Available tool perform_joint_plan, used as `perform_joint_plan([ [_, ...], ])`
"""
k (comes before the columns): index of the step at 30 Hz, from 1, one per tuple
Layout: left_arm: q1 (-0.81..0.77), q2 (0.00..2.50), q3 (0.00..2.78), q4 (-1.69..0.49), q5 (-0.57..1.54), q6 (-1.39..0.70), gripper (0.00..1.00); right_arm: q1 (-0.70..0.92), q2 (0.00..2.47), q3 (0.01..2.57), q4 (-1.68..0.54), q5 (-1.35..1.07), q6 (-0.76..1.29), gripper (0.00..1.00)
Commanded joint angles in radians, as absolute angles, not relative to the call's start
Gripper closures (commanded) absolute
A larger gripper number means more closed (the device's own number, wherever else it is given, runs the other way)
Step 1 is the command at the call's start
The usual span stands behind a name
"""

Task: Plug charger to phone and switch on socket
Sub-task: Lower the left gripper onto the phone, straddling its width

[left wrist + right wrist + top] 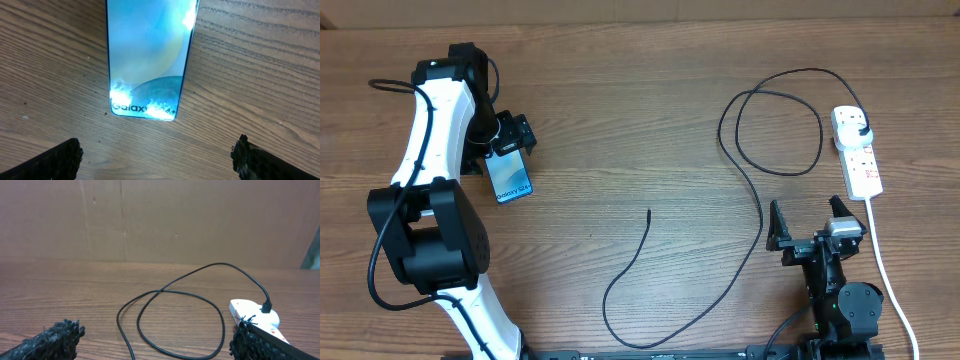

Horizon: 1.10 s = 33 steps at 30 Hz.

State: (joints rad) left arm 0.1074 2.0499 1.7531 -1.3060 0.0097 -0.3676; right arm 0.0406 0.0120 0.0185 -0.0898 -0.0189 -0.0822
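The power strip point(857, 150) lay on the wooden table point(620, 100), at the far right in the overhead view, with its white cord point(885, 270) running back toward the robot. The black plug point(860, 130) of the cable point(760, 215) sat in a white adapter on the strip's far end, which the right wrist view confirmed point(266, 306). From there the cable curled into a loose loop just left of the strip, then swept away toward the near edge. It ended in a free tip point(649, 211), well left of the strip and touching nothing. The position of the strip's switches could not be read.

The phone point(510, 175) lay flat, screen up, far to the left of the strip, well apart from the cable tip. Its lettered end pointed toward the robot.

The left gripper point(512, 140) hung over the phone's far end with its jaws spread wide. In its wrist view both fingers point(55, 160) stood clear of the phone point(150, 55) (bare wood lay between them).

The right gripper point(808, 225) sat near the strip's cord end, jaws likewise fully spread and pinching nothing. Its camera looked over the cable loop point(220, 264) toward the strip point(252, 312).
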Motion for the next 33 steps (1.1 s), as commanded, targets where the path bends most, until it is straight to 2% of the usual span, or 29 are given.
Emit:
perform_joint_plan([
  [1,0.113,2.057,1.741,-1.299,-0.009,-0.374,0.00,0.046,0.002,0.008,-0.084,-0.017,-0.080,0.00],
  [33,0.113,2.119,1.741,-1.251,-0.033,-0.358,0.00,0.046,0.002,0.008,-0.084,-0.017,-0.080,0.00],
])
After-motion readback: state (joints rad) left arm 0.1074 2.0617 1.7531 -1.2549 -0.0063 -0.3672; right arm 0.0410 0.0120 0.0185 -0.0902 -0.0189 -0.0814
